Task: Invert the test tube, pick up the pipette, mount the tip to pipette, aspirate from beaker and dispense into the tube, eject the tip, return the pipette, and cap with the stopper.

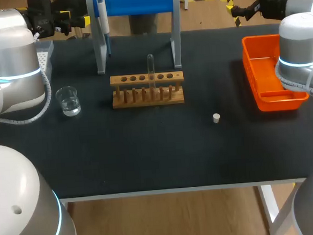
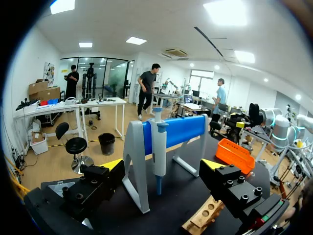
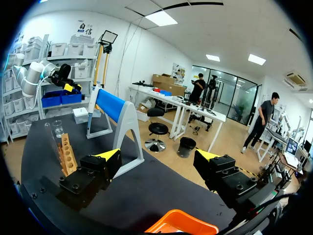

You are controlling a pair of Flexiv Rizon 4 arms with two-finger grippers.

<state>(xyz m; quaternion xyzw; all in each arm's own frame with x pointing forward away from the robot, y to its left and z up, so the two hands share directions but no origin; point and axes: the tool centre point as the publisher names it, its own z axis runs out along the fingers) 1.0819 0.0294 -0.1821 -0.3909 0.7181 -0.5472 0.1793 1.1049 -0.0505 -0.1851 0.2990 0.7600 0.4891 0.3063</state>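
Left jaws: my left gripper is spread wide with nothing between its fingers. It hangs past the table's far edge near the left corner, facing the stand.
Right jaws: my right gripper is just as wide and bare. It sits off the far right corner, beyond the tray.
Test tube: the test tube stands upright in a middle hole of the wooden rack. The glass is so clear I cannot tell which end is up.
Pipette: the pipette hangs by the stand's left post, straight ahead of my left fingers but well apart from them. The head view cuts off its top.
Hidden: my left arm covers most of a grey box. My right arm covers the tray's right side.
Beaker: the beaker holds clear liquid and sits left of the rack, close to my left arm (tight there).
Stopper: the stopper is small and white. It lies well apart from both rack and tray.
Edges: the rack stands well back from the near edge, and rack and tray are well apart.
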